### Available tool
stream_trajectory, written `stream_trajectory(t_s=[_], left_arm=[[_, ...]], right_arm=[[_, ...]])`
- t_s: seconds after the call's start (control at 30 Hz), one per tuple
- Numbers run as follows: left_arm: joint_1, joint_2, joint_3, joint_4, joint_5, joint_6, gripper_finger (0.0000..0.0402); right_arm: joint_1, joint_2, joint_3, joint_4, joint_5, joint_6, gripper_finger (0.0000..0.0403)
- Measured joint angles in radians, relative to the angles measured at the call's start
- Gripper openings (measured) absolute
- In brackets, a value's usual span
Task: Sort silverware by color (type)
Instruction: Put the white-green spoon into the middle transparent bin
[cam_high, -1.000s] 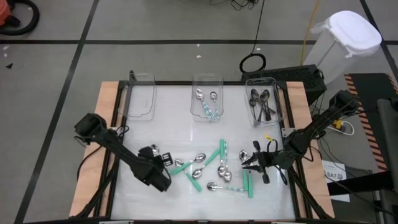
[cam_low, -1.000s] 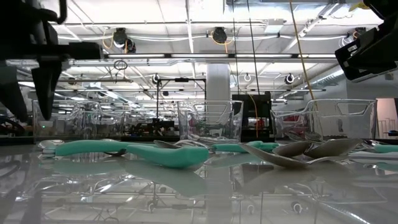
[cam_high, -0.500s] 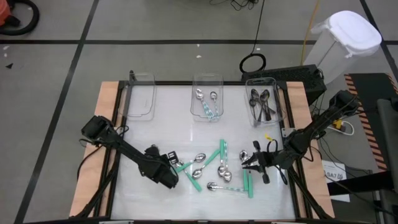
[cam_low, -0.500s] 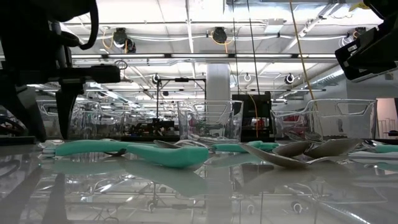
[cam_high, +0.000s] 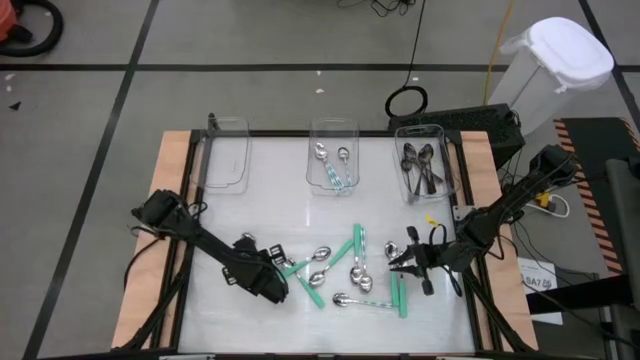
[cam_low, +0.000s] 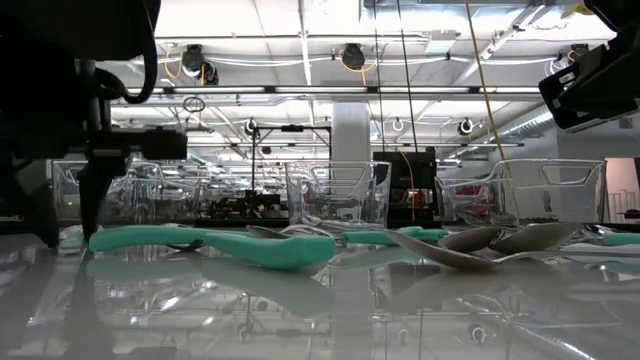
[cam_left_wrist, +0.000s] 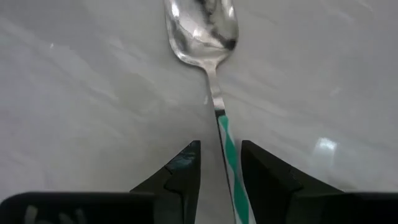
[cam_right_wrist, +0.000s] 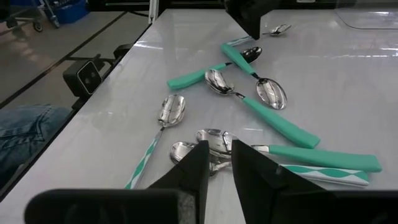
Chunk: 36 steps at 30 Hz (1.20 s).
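Several spoons lie loose on the white table (cam_high: 300, 210), in a heap (cam_high: 345, 272) at its near middle: silver bowls with teal-green or striped handles. My left gripper (cam_left_wrist: 219, 146) points steeply down at the heap's left end (cam_high: 270, 272). It is open, one finger on each side of a striped-handled spoon (cam_left_wrist: 202, 28) that lies flat, bowl pointing away. I cannot tell whether a finger touches the handle (cam_left_wrist: 227, 140). My right gripper (cam_high: 393, 262) hovers at the heap's right, slightly open, with nothing between its fingers (cam_right_wrist: 219, 146).
Three clear bins stand along the far edge. The left one (cam_high: 225, 155) shows nothing inside. The middle one (cam_high: 335, 165) holds striped-handled spoons and the right one (cam_high: 425, 170) dark spoons. Bare table lies between bins and heap. A white lidded bin (cam_high: 555, 60) stands off the table.
My left gripper has come down toward the table and shifted a little toward the right, onto the heap's left end. Its fingertips are now close to the table top, on either side of the striped handle. My right arm has kept still.
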Motion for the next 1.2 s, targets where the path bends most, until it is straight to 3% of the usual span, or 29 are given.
stream_trajectory(t_s=[0.27, 0.6, 0.8, 1.03, 1.2], left_arm=[[-0.001, 0.025, 0.004, 0.011, -0.004, 0.031, 0.0113], [0.001, 0.027, 0.003, -0.007, -0.014, 0.072, 0.0016], [0.003, 0.034, 0.034, -0.04, -0.027, 0.136, 0.0014], [0.006, 0.034, 0.205, -0.174, -0.239, 0.235, 0.0014], [0.028, 0.034, 0.378, -0.254, -0.382, 0.405, 0.0014]], right_arm=[[0.0, 0.0, 0.0, -0.004, 0.0, 0.0, 0.0066], [0.0, 0.0, 0.0, -0.014, 0.0, -0.002, 0.0066], [0.0, 0.0, 0.0, -0.017, 0.0, -0.003, 0.0066], [0.0, 0.0, 0.0, -0.017, 0.0, -0.003, 0.0066], [0.0, 0.0, 0.0, -0.026, 0.0, -0.007, 0.0066]])
